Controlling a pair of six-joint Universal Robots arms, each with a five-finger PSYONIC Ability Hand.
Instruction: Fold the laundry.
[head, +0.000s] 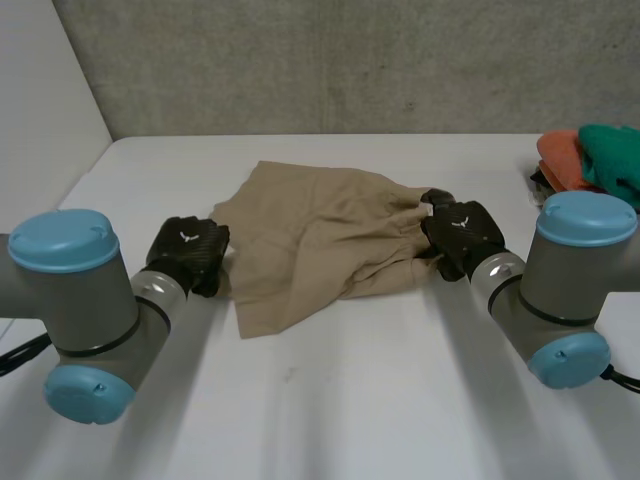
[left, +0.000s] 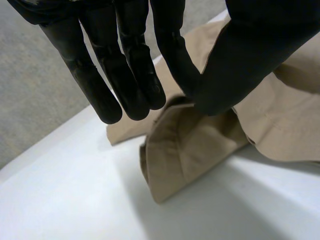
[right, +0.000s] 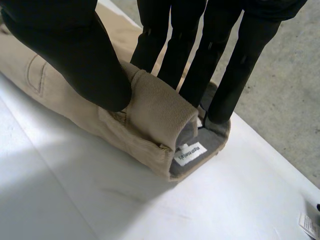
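My right hand (right: 75, 45) pinches the waistband of the tan pants (head: 310, 240) lying crumpled on the white table (head: 350, 400), and my left hand (left: 250, 50) pinches their other side with thumb and one finger, so I can pull them flat.

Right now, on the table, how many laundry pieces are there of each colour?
tan garment: 1
orange cloth: 1
teal cloth: 1
Total: 3
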